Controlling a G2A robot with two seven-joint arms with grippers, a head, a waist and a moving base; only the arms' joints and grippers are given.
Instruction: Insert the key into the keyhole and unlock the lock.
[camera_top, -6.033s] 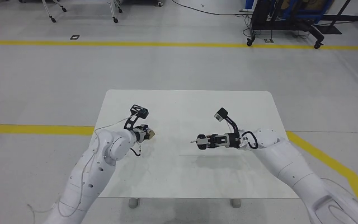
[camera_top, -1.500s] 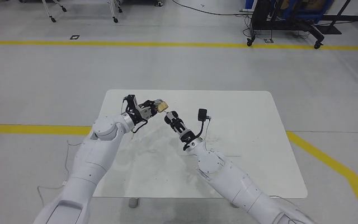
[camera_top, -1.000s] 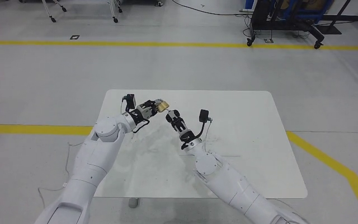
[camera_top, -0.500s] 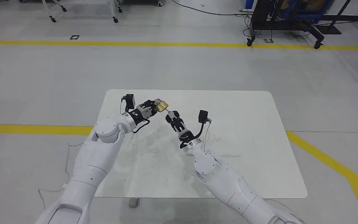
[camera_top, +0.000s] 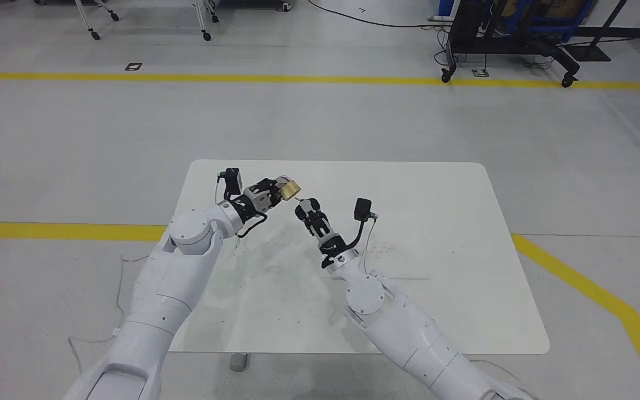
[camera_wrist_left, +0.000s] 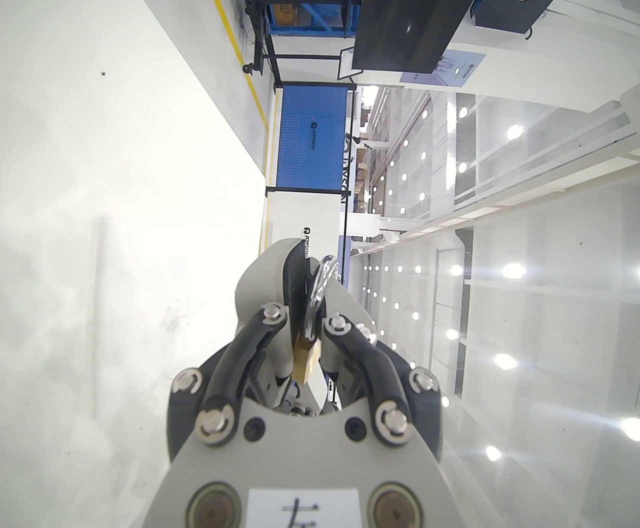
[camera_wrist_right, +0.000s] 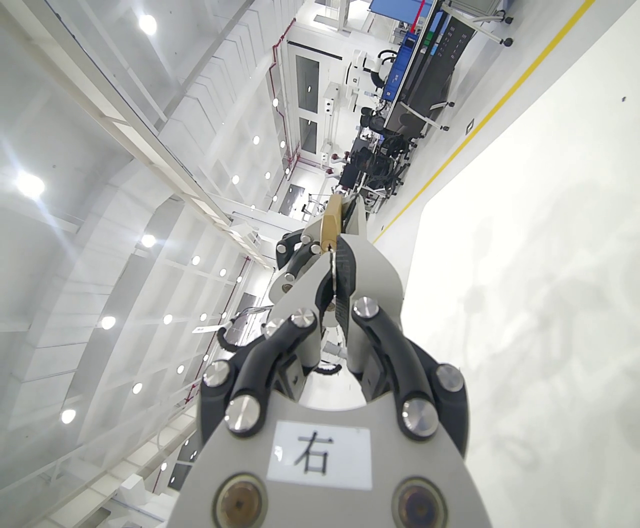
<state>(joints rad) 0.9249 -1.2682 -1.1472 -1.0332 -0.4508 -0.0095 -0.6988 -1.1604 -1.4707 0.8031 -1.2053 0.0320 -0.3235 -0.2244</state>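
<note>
A brass padlock (camera_top: 288, 188) is held above the back left of the white table (camera_top: 440, 240) by my left gripper (camera_top: 277, 189), which is shut on it. In the left wrist view the brass body (camera_wrist_left: 306, 359) and silver shackle (camera_wrist_left: 321, 285) sit between the left gripper's (camera_wrist_left: 311, 272) fingers. My right gripper (camera_top: 303, 211) is just in front of the lock, shut on a silver key (camera_wrist_right: 332, 274). In the right wrist view the key's tip meets the underside of the lock (camera_wrist_right: 332, 220), past the right gripper (camera_wrist_right: 341, 246). How deep the key sits is hidden.
Both arms meet over the table's back left part. The tabletop (camera_top: 450, 290) to the right and front is bare. Yellow floor lines (camera_top: 330, 79) and wheeled racks (camera_top: 520, 40) lie well beyond the table.
Six seconds ago the grippers were apart over the table's middle; both have since come together at the back left. In the last second the right gripper crept slightly closer to the lock.
</note>
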